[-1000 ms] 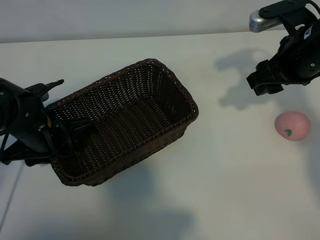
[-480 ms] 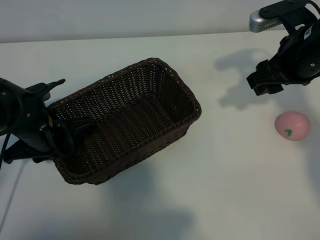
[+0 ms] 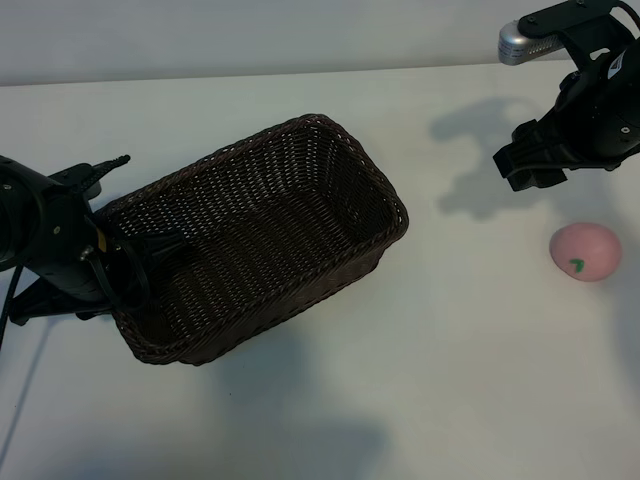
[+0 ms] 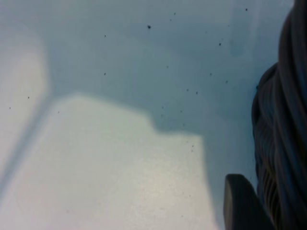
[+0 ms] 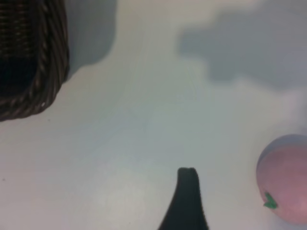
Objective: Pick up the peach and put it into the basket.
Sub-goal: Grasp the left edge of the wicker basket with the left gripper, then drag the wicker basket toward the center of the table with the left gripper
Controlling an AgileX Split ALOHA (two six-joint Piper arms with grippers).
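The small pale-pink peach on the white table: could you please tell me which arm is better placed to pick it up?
The right. The right gripper hovers nearer to the small pale-pink peach, while the left gripper is across the table at the near end of the dark-brown woven wicker basket.

From my seat the basket [image 3: 262, 235] is the one big obstacle, sitting diagonally across the white table [image 3: 450, 380]. Its near short end is blocked by the left gripper [image 3: 135, 270], which sits right on that rim with one finger inside. The rest of the basket's mouth is wide open from above. Between the basket's far corner and the peach [image 3: 585, 251] it's bare tabletop. The right gripper [image 3: 532, 165] hangs above that stretch, up and away from the peach, with open air under it.
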